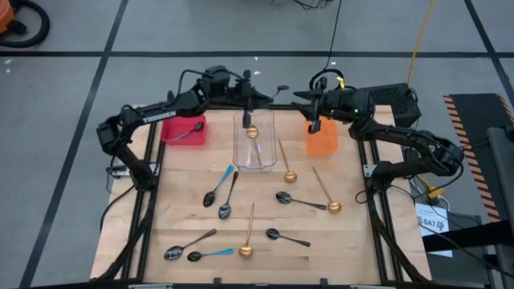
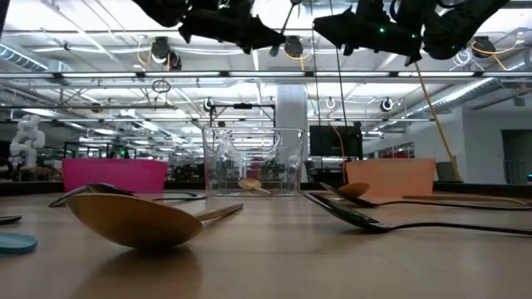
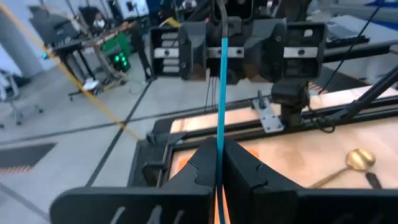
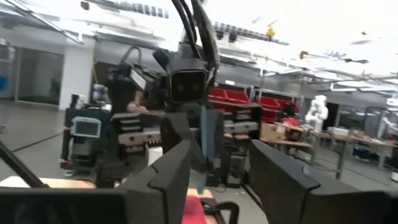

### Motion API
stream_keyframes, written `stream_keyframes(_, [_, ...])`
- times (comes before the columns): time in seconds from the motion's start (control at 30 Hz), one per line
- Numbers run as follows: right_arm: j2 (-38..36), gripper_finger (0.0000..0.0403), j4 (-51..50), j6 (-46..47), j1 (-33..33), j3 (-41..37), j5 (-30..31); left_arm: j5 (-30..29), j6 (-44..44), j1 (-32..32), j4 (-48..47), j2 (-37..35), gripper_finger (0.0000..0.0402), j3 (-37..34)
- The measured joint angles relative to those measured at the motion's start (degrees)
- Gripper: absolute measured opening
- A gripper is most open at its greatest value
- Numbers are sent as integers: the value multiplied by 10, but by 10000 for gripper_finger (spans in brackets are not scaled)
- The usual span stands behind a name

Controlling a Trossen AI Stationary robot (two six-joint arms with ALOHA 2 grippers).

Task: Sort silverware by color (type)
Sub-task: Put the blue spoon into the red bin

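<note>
The left end effector (image 1: 247, 103) is pinching the light blue handle of a blue-handled spoon (image 3: 220, 93) between closed fingers, holding it upright in the air above the clear bin (image 1: 254, 144), which is sitting just below it with one gold spoon (image 1: 252, 132) inside. The right end effector (image 1: 315, 122) is facing it from just across the gap, its fingers spread and holding nothing, hovering over the orange bin (image 1: 322, 141). This looks like a handover, with the spoon probably going to the orange bin. To do it well, the left end effector should be keeping its grip steady until the opposite fingers are closed around the free part of the handle, then releasing. Both arms are reaching in high over the far side of the table (image 1: 345, 241), wrists turned toward each other. The remaining gold, dark and blue-handled spoons are lying scattered on the table, well below and nearer than both end effectors; one dark spoon (image 1: 189, 132) is lying in the pink bin (image 1: 170, 131) beyond the left end effector's outer side.
</note>
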Motion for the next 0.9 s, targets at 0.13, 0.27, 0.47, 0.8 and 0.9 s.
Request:
stream_keyframes(0.13, [0, 166, 20, -2, 19, 0, -1, 4, -1, -18, 30, 7, 12, 0])
stream_keyframes(0.27, [0, 160, 33, -5, 32, 0, 0, 22, 2, -30, 45, 7, 12, 0])
stream_keyframes(0.47, [8, 159, 46, -17, 55, 9, 1, 31, 5, -44, 75, 12, 12, 0])
stream_keyframes(0.8, [59, 157, 42, -29, 73, 56, 1, 29, -14, -49, 92, 31, 12, -1])
stream_keyframes(0.9, [60, 157, 42, -30, 73, 57, 1, 29, -17, -49, 92, 31, 12, -1])
